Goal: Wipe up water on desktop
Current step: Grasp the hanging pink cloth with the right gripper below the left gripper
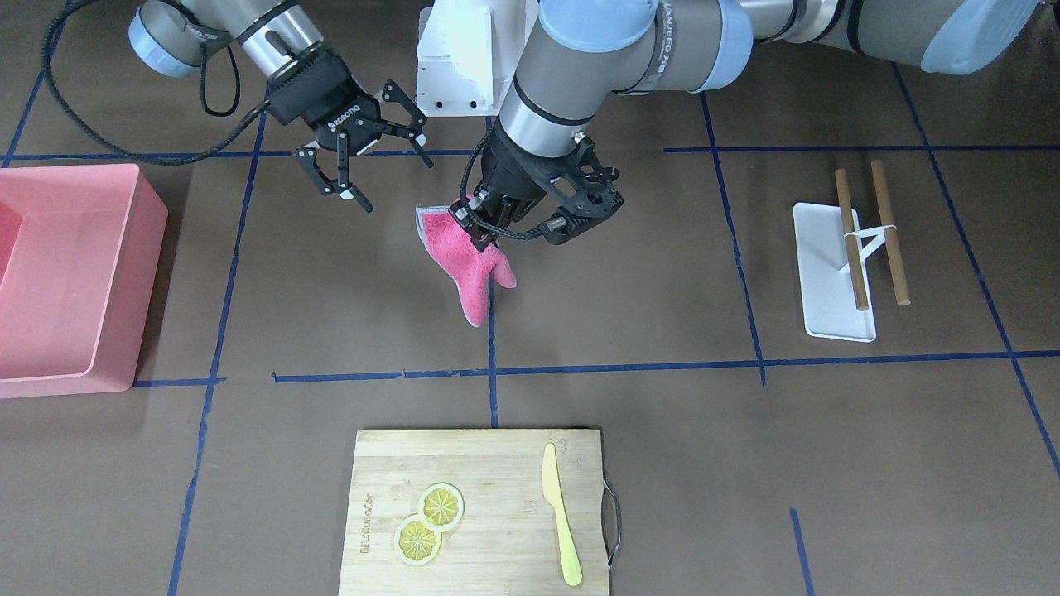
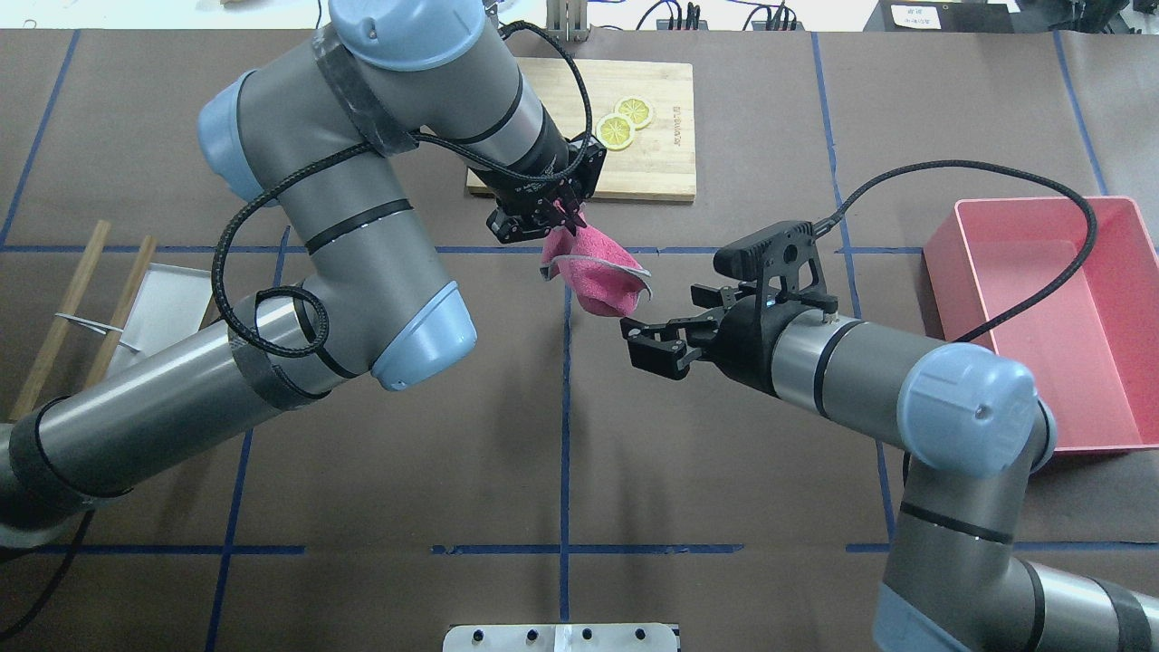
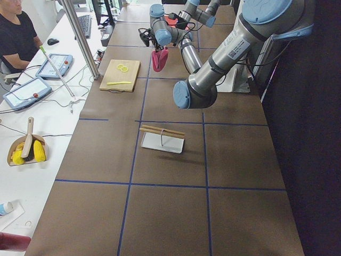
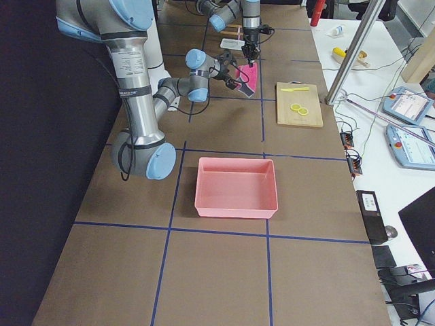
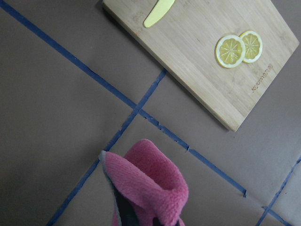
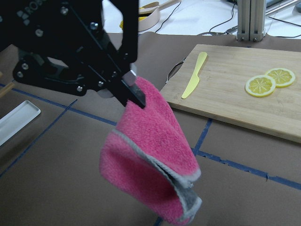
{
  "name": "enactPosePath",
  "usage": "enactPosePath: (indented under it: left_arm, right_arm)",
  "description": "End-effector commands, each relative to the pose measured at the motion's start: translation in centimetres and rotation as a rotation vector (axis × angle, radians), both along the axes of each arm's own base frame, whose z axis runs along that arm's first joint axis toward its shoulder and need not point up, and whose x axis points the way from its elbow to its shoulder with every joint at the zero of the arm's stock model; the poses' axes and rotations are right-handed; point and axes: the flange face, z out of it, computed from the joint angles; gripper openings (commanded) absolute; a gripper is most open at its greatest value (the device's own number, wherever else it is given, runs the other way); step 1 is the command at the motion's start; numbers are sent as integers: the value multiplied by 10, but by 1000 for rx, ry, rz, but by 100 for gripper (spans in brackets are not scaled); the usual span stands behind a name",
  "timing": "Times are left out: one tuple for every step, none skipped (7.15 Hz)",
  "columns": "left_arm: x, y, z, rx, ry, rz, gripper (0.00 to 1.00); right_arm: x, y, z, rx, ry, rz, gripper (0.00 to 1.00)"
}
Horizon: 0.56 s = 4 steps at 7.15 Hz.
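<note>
Above desktop (image 1: 662,290), left gripper (image 1: 483,238) pointing down, clamped on pink cloth (image 1: 474,269), right gripper (image 1: 396,184) spread.

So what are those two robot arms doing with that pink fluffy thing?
The left arm has a pink cloth pinched in its shut jaws and holds it up, hanging above the brown desktop. The right arm is right beside the cloth with its jaws open, touching nothing. The job is to wipe up water, but no wiping has begun, and I can't spot any water in these pictures.
</note>
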Motion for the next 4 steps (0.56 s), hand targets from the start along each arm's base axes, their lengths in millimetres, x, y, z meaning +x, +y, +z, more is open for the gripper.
enactPosePath:
  left_arm:
    - [12, 16, -4, 9, 10, 29, 1]
    - [17, 24, -6, 14, 16, 43, 1]
    - [23, 32, -6, 15, 16, 58, 2]
    - [19, 36, -10, 21, 27, 58, 2]
  right_arm:
    - [-26, 17, -12, 73, 94, 40, 97]
    - [-40, 25, -20, 98, 149, 82, 97]
    - [-42, 28, -20, 104, 160, 101, 97]
    - [-45, 30, -19, 105, 167, 99, 97]
